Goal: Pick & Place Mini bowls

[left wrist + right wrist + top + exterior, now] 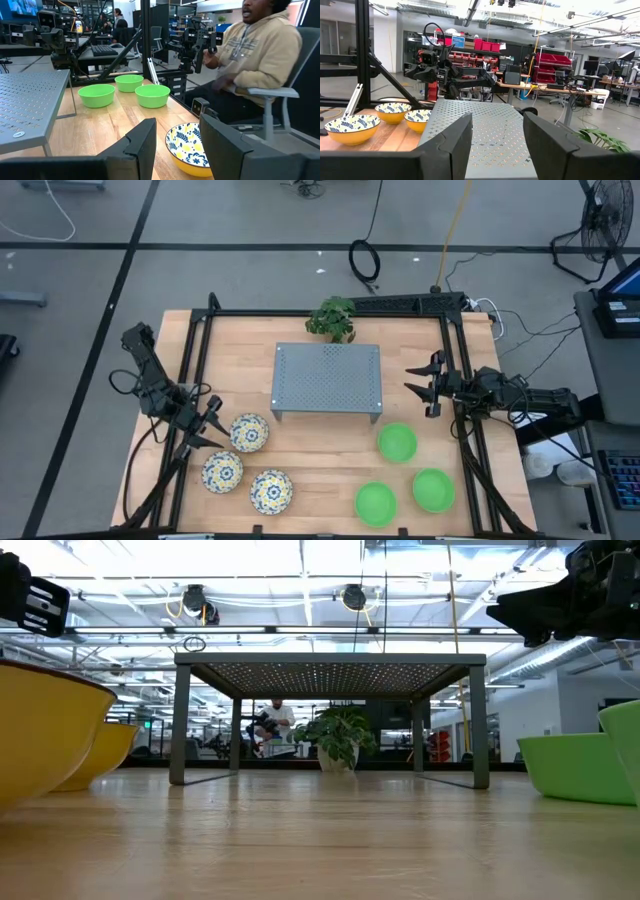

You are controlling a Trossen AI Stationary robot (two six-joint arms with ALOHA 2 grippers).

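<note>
Three glossy round green bowls (397, 443) are seen on the right of the pale wood-grain counter (320, 450), three floral bowls (249, 432) on the left. A perforated grey metal shelf (327, 378) stands between. Left gripper (212, 423) and right gripper (422, 382): jaws parted, empty.

Light wooden worktop (330, 455) bordered by a black frame (195, 360). A grey perforated metal stand (327, 378) rests on its four legs at centre, with a small green potted plant (333, 318) just behind it at the far edge. Three white floral mini bowls (248, 432) lie grouped on the left near side; three green mini bowls (397, 443) lie grouped on the right near side, well apart from the floral set.
</note>
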